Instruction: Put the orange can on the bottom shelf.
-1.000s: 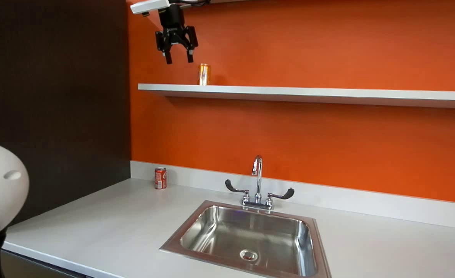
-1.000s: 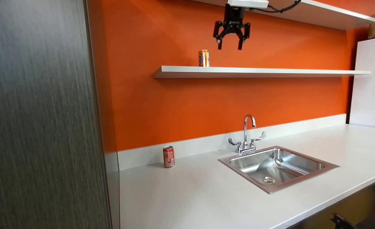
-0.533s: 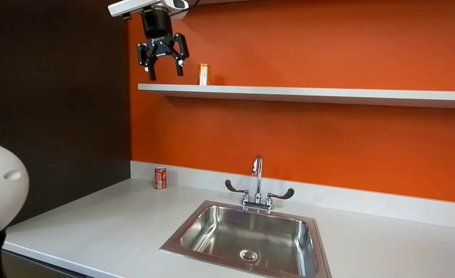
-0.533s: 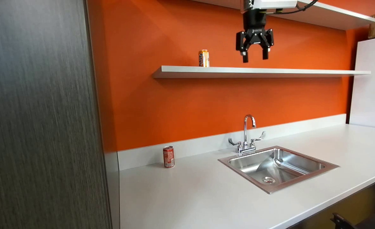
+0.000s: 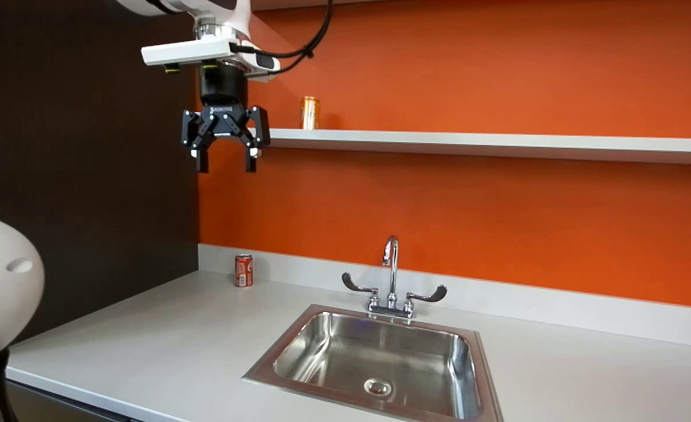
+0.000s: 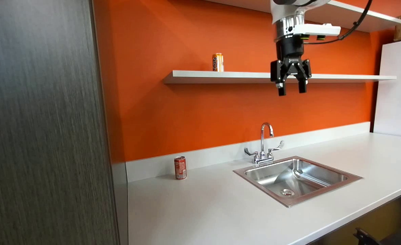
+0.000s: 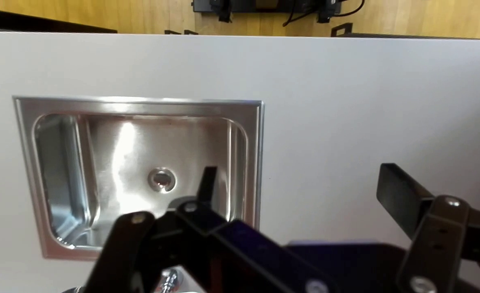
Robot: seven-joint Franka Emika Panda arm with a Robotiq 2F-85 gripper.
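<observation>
The orange can (image 5: 310, 113) stands upright on the bottom shelf (image 5: 468, 139), towards one end of it. In an exterior view the can (image 6: 218, 62) and the white shelf (image 6: 193, 77) show the same. My gripper (image 5: 227, 166) is open with nothing between its fingers. It hangs fingers down, apart from the can, with its fingertips below the shelf's level in both exterior views. There the gripper (image 6: 292, 91) overlaps part of the shelf. In the wrist view the gripper (image 7: 299, 179) has its fingers wide apart over the sink edge and countertop. The can is out of the wrist view.
A red-and-white can (image 5: 244, 270) stands on the countertop (image 5: 163, 346) near the back wall. A steel sink (image 6: 261, 185) with a faucet (image 6: 262, 139) is set in the counter. A dark panel (image 5: 87, 146) closes one side. A higher shelf (image 6: 353, 20) is above.
My gripper has moved down and away from the orange can, from above the shelf's level to below it, staying open. The orange can has not moved.
</observation>
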